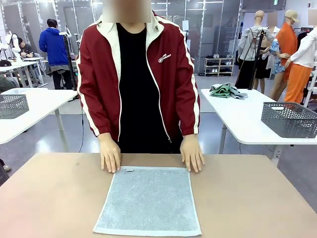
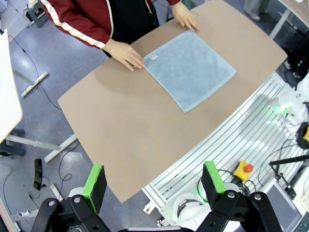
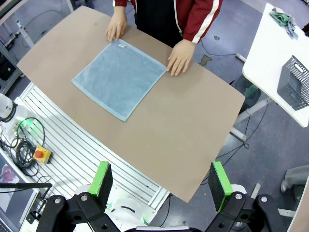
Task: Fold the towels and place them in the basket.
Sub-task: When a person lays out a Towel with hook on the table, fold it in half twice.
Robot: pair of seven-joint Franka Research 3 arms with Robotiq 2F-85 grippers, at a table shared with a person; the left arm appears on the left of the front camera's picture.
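A wide brown table (image 1: 49, 198) takes up the middle of the room. A person (image 1: 138, 89) in a dark red jacket with white stripes over a black top stands at its far edge. Two white side tables flank them farther back, one (image 1: 34, 106) on the robot's left and one (image 1: 242, 116) on its right.

The grey-blue towel (image 1: 148, 201) lies spread flat and square on the brown table. It is unfolded, with its far edge just in front of the person and its near edge towards the robot's side. The basket (image 1: 290, 119), dark grey and latticed, sits on the right-hand side table, well apart from the towel. A second basket (image 1: 12, 105) of the same kind sits on the left-hand one. A loose heap of sea-green towels (image 1: 227, 90) rests farther back on the right-hand table.

The left gripper (image 2: 154, 166) hangs high over the near edge of the brown table, its green-padded fingers spread wide with nothing between them. The right gripper (image 3: 160, 166) hangs the same way on the other side, fingers wide apart and empty, well clear of the cloth.

The person's hands lie palm-down on the table, one (image 1: 110, 156) at each far corner of the towel, the other (image 1: 192, 154) touching the edge. A small label tab (image 1: 130, 170) sits on the towel's far hem, near the first hand.
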